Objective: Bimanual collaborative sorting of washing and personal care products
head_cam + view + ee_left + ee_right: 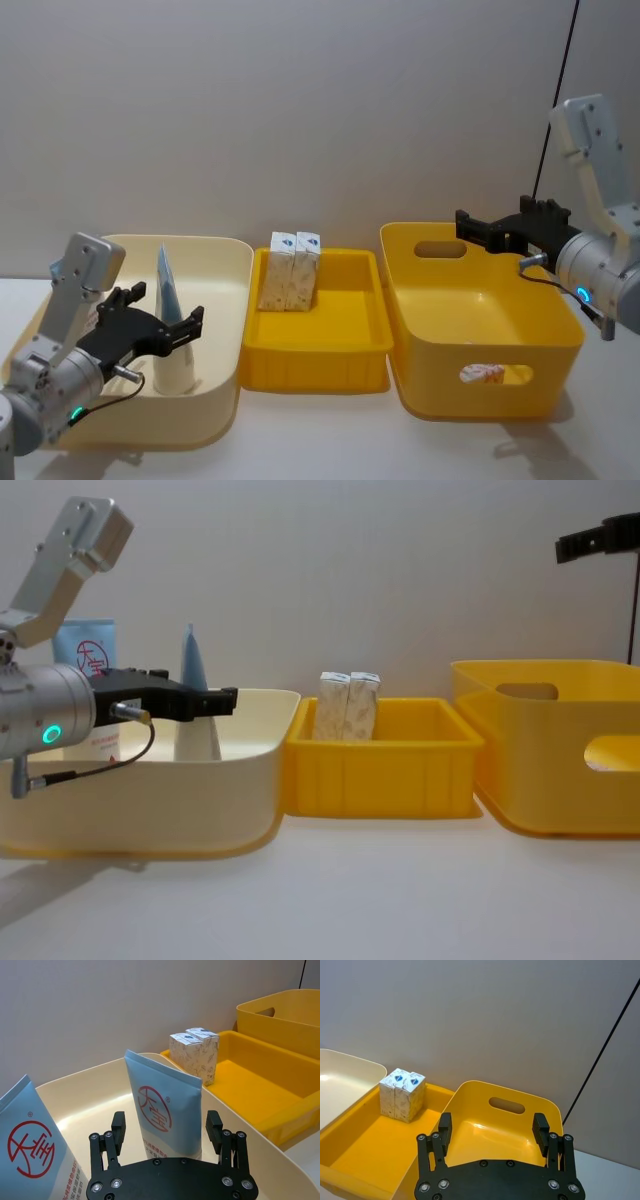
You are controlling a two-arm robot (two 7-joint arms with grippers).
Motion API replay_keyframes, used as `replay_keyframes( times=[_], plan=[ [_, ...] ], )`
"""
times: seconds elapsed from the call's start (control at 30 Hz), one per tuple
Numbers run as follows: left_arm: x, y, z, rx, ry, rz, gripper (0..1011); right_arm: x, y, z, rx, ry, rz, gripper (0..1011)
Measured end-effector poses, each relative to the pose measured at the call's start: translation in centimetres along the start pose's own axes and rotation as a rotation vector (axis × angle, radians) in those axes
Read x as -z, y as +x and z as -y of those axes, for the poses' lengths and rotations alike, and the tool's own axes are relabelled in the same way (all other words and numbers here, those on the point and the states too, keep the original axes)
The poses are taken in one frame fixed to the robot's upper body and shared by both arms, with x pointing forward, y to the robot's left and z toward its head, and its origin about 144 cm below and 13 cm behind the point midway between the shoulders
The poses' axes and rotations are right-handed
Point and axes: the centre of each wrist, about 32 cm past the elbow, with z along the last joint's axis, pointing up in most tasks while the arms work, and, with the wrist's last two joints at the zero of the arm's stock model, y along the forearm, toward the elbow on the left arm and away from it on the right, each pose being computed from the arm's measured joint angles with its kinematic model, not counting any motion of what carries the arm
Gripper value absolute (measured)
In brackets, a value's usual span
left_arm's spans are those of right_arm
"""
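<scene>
Two cartons (290,270) stand sorted in the middle tray (345,312), while the left gripper (166,1121), fingers spread wide, frames an upright tube (162,1102) in the cream bin (226,300), seemingly to grasp it, and the right gripper (492,1122) hovers empty, fingers wide, over the deep bin (482,346).

Place: a robot test bench, more lab than home.
Wall: a plain grey panel (300,100) stands close behind the bench.
Table: a smooth white top (330,440).
Bins: a cream bin (225,300), a shallow yellow tray (315,365) and a deep yellow bin (430,380) sit in one neat row.
Goods: two cream patterned cartons (290,270) stand upright in the tray like samples.
Cable: a black lead (558,90) runs up the wall.
</scene>
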Motion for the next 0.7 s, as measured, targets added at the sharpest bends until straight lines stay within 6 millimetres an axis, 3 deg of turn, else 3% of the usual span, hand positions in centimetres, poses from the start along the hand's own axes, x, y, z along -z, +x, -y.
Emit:
replay_keyframes(
  times=[0.1,0.33,0.7],
  plan=[
    [-0.03,0.03,0.11,0.003,0.0,0.001,1003,0.0,0.0,0.0,0.0,0.0,0.0,1001],
    [-0.11,0.1,0.34,0.009,0.0,0.004,881,0.0,0.0,0.0,0.0,0.0,0.0,1001],
    [-0.22,0.15,0.53,0.015,-0.001,0.005,534,0.0,0.0,0.0,0.0,0.0,0.0,1001]
  ],
)
